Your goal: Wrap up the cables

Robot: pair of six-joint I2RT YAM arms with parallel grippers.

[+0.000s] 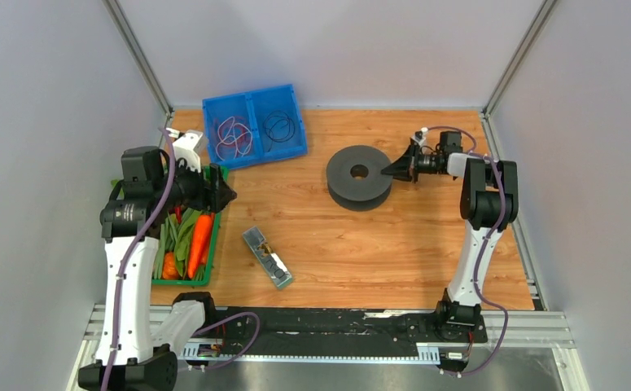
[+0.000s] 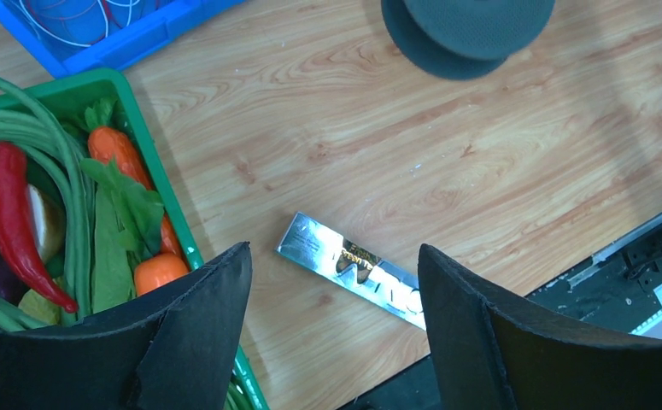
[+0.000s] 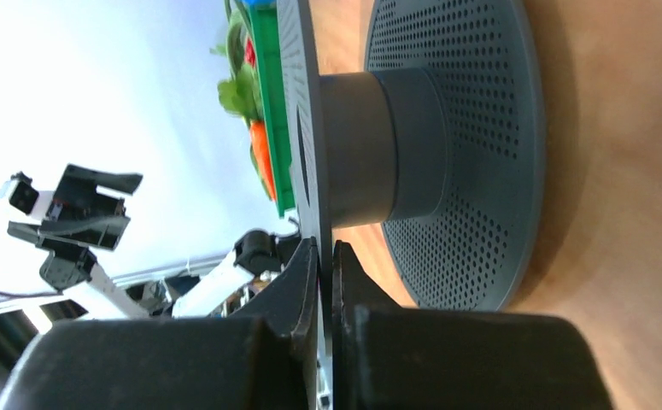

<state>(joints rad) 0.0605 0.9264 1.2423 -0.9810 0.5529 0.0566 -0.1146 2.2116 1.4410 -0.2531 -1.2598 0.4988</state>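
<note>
The cable [image 1: 279,126], a thin black wire, lies coiled in the right compartment of the blue bin [image 1: 252,99]. A dark grey spool [image 1: 359,175] lies flat on the table's middle. My right gripper [image 1: 394,169] reaches it from the right, and its jaws are shut on the thin rim of the spool's upper flange [image 3: 303,128], as the right wrist view shows around the gripper [image 3: 325,254]. My left gripper [image 1: 227,194] hovers open over the right edge of the green tray [image 1: 214,236]. Nothing sits between the jaws of the left gripper [image 2: 334,254].
Red and white wires [image 1: 234,134] fill the bin's left compartment. The green tray [image 2: 143,137] holds carrots, a red chilli and green beans. A silver packet [image 1: 267,257] lies on the wood near the front, to the right of my left gripper [image 2: 353,269].
</note>
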